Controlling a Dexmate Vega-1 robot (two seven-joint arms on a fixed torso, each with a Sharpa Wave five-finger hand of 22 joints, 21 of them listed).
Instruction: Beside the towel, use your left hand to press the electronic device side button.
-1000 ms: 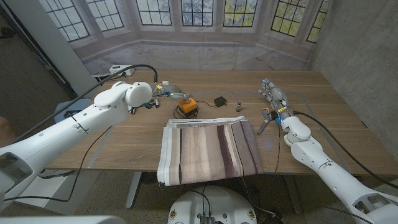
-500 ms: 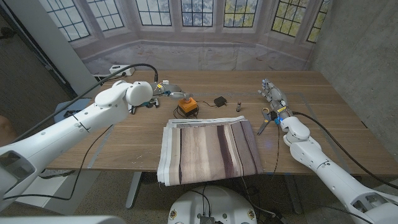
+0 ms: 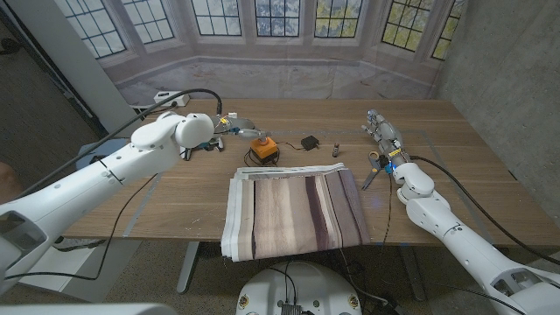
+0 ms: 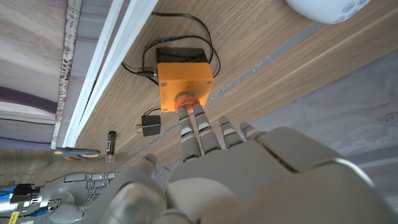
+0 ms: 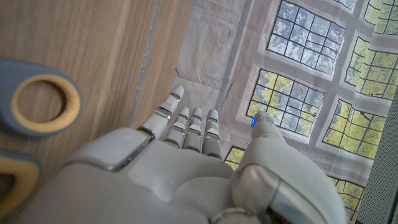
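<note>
The orange electronic device [image 4: 184,85] sits on the wooden table [image 3: 455,140] just behind the folded striped towel [image 3: 294,210], a black cable looped at its near side. The left hand [image 3: 229,124] reaches in from the left, fingers [image 4: 194,127] extended together, their tips touching the device's red side button [image 4: 185,102]. The right hand [image 3: 382,131] stands near the scissors [image 3: 372,163], fingers straight, holding nothing.

Bay windows [image 3: 262,17] w/ daylight behind wooden table [image 3: 455,175]; grey wall [image 3: 507,70] right.
</note>
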